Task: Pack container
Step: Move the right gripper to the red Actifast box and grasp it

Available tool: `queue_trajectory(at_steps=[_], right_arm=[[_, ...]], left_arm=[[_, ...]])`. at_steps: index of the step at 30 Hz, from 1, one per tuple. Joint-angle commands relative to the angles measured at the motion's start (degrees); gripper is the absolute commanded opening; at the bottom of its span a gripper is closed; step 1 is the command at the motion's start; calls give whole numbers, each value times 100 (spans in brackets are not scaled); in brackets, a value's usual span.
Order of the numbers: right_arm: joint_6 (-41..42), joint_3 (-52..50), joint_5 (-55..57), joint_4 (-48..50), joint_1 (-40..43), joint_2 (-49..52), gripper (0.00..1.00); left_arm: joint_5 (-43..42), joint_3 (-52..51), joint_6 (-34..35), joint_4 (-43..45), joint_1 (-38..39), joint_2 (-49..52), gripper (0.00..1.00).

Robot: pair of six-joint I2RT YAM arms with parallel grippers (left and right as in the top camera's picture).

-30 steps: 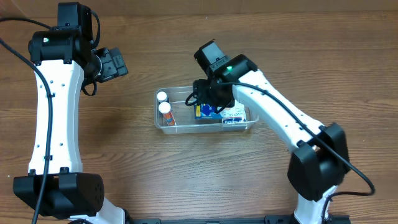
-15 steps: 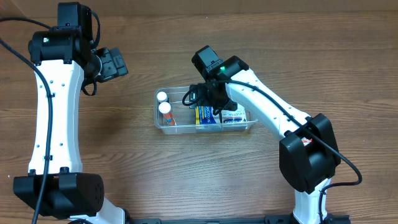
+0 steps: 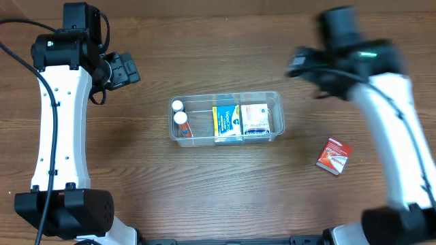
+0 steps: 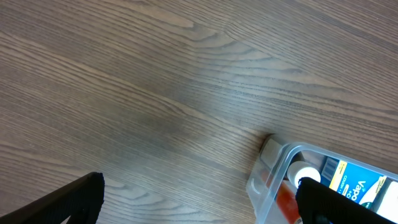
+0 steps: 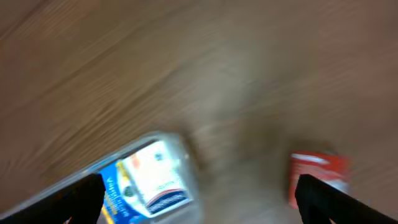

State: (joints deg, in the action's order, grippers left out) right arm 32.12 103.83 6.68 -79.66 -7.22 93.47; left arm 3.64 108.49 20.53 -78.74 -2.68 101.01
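The clear container (image 3: 226, 119) sits mid-table and holds two white-capped tubes (image 3: 179, 112), a blue-and-yellow box (image 3: 226, 122) and a white box (image 3: 254, 119). A red box (image 3: 334, 156) lies on the wood to its right. My right gripper (image 3: 300, 66), blurred by motion, hangs open and empty above the table, up and right of the container. In the right wrist view it (image 5: 199, 205) spans the gap between the white box (image 5: 152, 174) and the red box (image 5: 317, 177). My left gripper (image 3: 126, 70) is open and empty at the far left; its view (image 4: 199, 208) shows the container's corner (image 4: 273, 180).
Bare wooden tabletop (image 3: 225, 197) surrounds the container on all sides. The left arm (image 3: 61, 122) stands along the left edge and the right arm (image 3: 398, 143) along the right edge.
My right gripper has opened, left the blue-and-yellow box in the container and swung up and to the right. The red box now shows. The left arm has not moved.
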Motion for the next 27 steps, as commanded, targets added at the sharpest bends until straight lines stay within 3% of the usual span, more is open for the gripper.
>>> queue_trajectory(at_steps=[1, 7, 13, 27], right_arm=[[-205, -348, -98, -190, 481, -293, 100], [-448, -2470, -203, 509, 1198, -1456, 100], [-1158, -4129, -686, 1808, 1720, -1062, 100], [-1567, -4496, -614, 2411, 2017, 507, 100]], left_arm=[[-2, 129, -131, -11, 7, -42, 100], [-2, 129, -129, -9, 4, -42, 100], [-2, 127, -129, -9, 7, -42, 100], [-2, 127, -131, -2, 4, -42, 100]])
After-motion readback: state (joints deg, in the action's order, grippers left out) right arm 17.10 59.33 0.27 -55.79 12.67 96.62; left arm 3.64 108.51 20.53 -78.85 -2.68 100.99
